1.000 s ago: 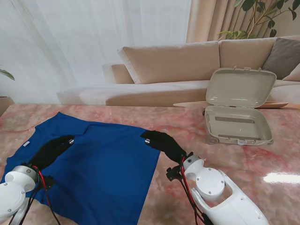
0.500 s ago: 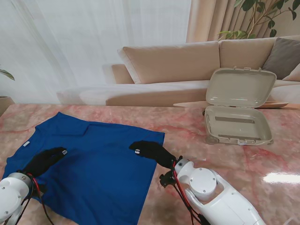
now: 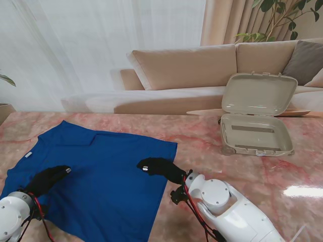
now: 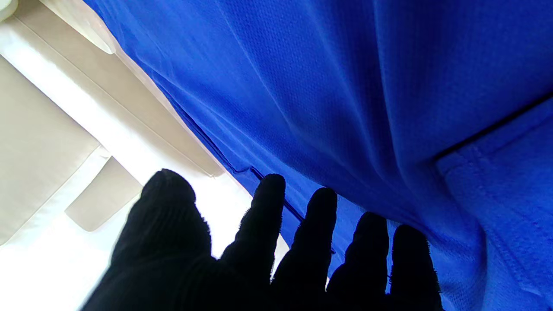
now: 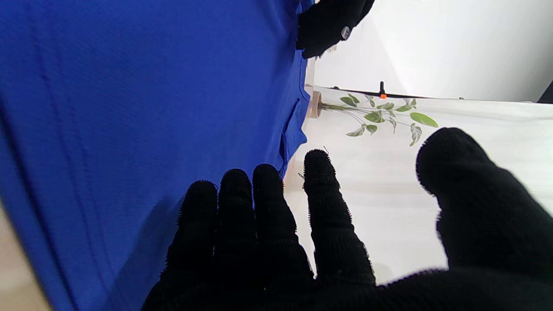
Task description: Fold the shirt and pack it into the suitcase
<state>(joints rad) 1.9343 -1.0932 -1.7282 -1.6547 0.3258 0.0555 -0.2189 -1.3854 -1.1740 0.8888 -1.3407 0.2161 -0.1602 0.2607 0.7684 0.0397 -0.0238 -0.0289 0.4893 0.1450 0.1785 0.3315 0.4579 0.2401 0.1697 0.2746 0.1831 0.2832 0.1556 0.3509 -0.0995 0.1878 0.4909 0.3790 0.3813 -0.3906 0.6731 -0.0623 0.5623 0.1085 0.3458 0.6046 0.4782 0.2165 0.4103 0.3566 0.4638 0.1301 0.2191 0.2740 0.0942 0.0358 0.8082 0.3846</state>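
The shirt (image 3: 101, 176) (blue) is laid flat on the marble table (image 3: 197, 138), occupying the left half of the stand view, with one part folded over along the far edge. The suitcase (image 3: 257, 116) is seen at about 2 o'clock from the shirt, well apart from it, with its lid raised and its tray exposed.

The left hand (image 3: 46, 179) is positioned over the shirt at roughly 8 o'clock of the cloth. Its fingers (image 4: 315, 233) are extended and slightly spread, the thumb set well apart. No cloth is pinched; whether the fingertips touch the fabric cannot be told.

The right hand (image 3: 160, 168) is positioned over the shirt near its right edge, at about 3 o'clock of the cloth. Three of its fingers (image 5: 235, 216) are held close together, the index finger is parted a little, and the thumb is held wide. Nothing is gripped; contact with the cloth cannot be confirmed.

In the left wrist view the fabric weave, a stitched hem and a fold line are resolved (details not legible from the stand). In the right wrist view the left hand is shown at the opposite edge of the shirt, and a potted plant (image 5: 380, 116) beyond it. The suitcase is shown in the stand view, and a corner of its lid in the left wrist view.
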